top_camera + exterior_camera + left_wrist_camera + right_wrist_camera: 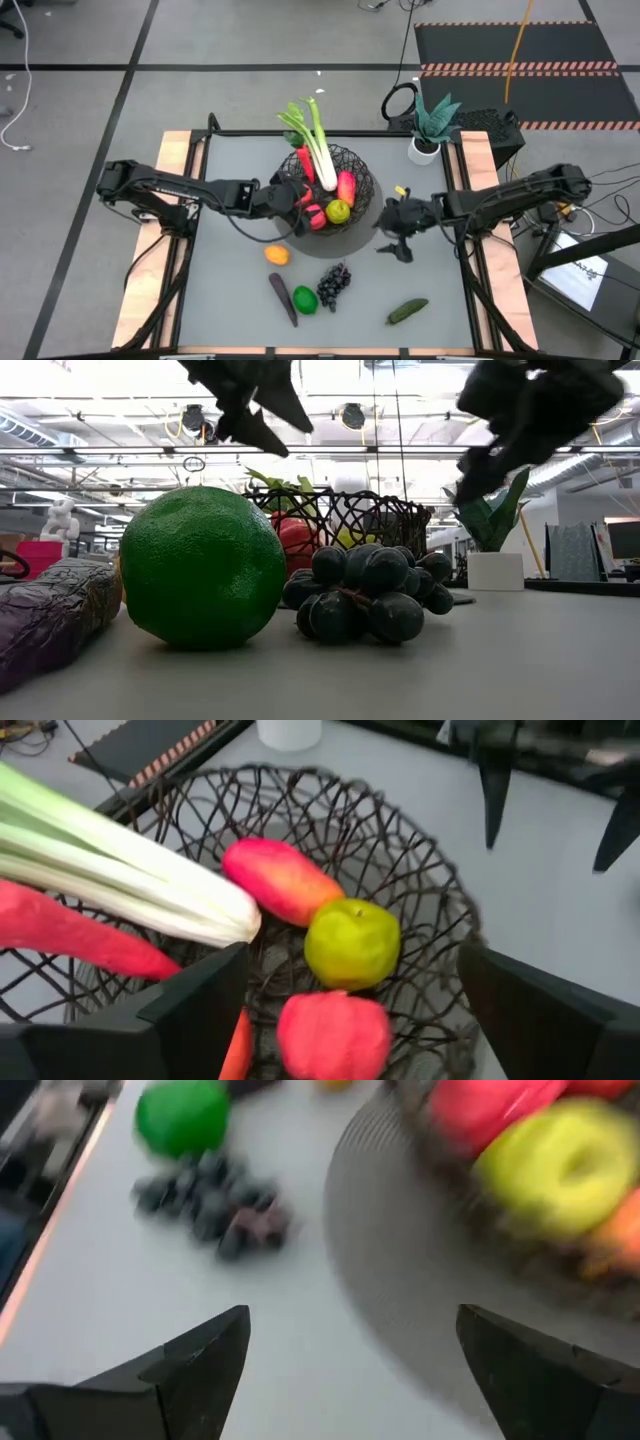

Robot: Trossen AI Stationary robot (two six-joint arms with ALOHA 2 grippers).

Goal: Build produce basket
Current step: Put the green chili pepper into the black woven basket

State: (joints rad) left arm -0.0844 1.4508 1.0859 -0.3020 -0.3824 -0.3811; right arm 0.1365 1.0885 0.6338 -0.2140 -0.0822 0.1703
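The right gripper (397, 246), fingers wide and empty, hangs by the basket (355, 165), closer than the open left gripper (306, 205) to the grapes (334, 284) lying toward the table's front

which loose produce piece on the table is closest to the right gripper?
The dark grapes; the right gripper, open, sits just up-right of them. The cucumber lies below it, slightly farther.

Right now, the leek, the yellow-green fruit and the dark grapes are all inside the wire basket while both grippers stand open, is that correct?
Not quite: the dark grapes lie on the table, outside the basket, as the high view shows. The leek and yellow-green fruit are inside it, and the left gripper and right gripper both stand open.
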